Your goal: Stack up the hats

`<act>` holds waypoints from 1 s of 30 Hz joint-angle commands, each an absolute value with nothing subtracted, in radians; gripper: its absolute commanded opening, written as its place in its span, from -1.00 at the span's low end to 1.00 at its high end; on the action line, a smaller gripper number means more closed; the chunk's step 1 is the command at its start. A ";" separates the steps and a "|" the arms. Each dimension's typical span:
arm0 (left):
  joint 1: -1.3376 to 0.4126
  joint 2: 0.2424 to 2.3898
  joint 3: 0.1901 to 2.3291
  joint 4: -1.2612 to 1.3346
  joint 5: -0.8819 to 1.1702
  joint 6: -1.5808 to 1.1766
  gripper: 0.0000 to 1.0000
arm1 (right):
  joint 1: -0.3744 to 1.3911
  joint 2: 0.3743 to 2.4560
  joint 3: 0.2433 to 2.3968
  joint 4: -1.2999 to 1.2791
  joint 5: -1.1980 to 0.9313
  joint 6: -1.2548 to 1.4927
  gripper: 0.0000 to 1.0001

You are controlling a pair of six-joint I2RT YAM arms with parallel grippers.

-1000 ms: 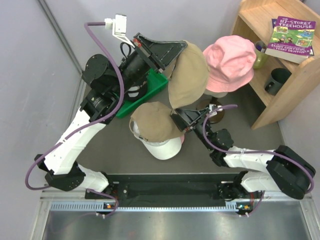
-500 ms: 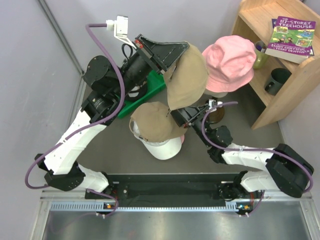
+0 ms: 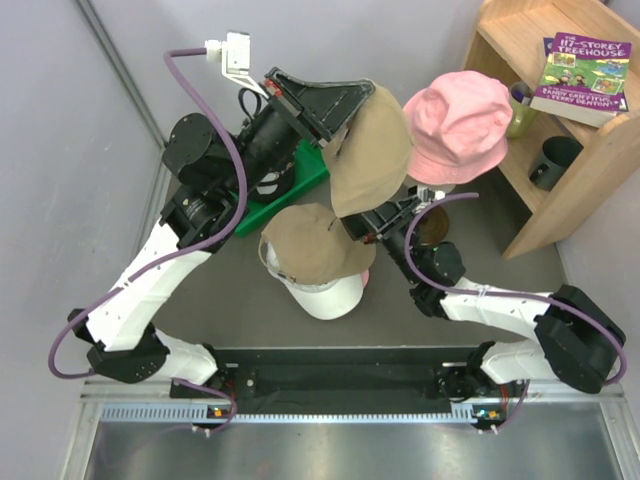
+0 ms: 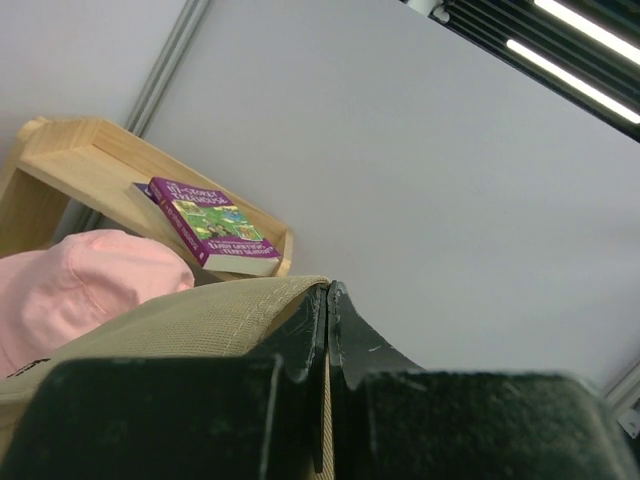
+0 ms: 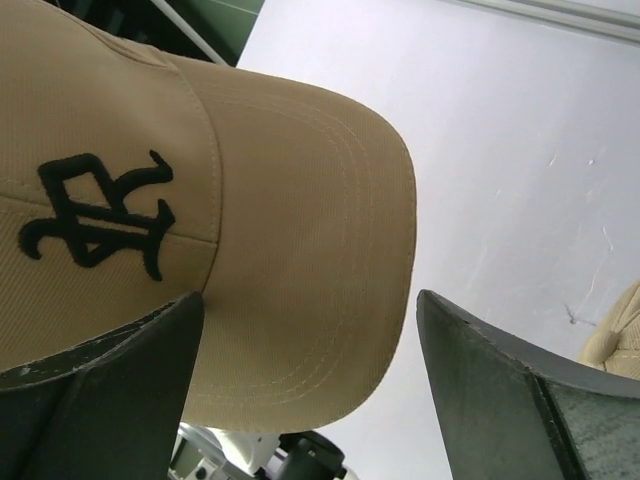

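Note:
My left gripper (image 3: 355, 100) is shut on the edge of a tan hat (image 3: 372, 150), which hangs in the air at the back middle. The left wrist view shows its fabric (image 4: 200, 315) pinched between the closed jaws of that left gripper (image 4: 328, 300). My right gripper (image 3: 372, 222) is open just under this hat. In the right wrist view the hat's peak (image 5: 300, 250) and black logo (image 5: 95, 215) fill the space above the right gripper (image 5: 310, 330). On the table, a second tan hat (image 3: 310, 245) lies on a white hat (image 3: 330, 295). A pink hat (image 3: 460, 122) sits further right.
A green bin (image 3: 305, 180) stands under the left arm. A wooden shelf (image 3: 560, 200) at the right holds a purple book (image 3: 582, 65), a green mug (image 3: 520, 110) and a dark cup (image 3: 555, 160). A round brown knob (image 3: 435, 228) is beside the right wrist.
My right gripper has moved away from the stack and up under the hanging tan hat. The left gripper and its hat have barely moved.

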State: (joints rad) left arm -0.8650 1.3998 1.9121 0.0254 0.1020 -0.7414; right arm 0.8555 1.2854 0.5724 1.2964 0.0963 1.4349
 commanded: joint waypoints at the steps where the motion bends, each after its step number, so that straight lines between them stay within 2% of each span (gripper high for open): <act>1: -0.868 1.329 1.905 0.092 0.048 -0.664 -1.00 | 0.870 1.255 0.603 1.729 0.103 1.439 0.71; 9: -0.868 1.259 1.815 0.086 0.020 -0.627 -1.00 | 0.879 1.138 0.534 1.721 0.161 1.425 0.69; 14: -0.868 1.240 1.778 0.083 0.025 -0.634 -1.00 | 0.882 1.092 0.529 1.712 0.181 1.407 0.61; 21: -0.868 1.193 1.717 0.057 -0.040 -0.594 -1.00 | 0.882 1.043 0.522 1.701 0.190 1.375 0.34; 30: -0.868 1.141 1.660 0.014 -0.120 -0.538 -1.00 | 0.882 0.922 0.495 1.611 0.157 1.301 0.11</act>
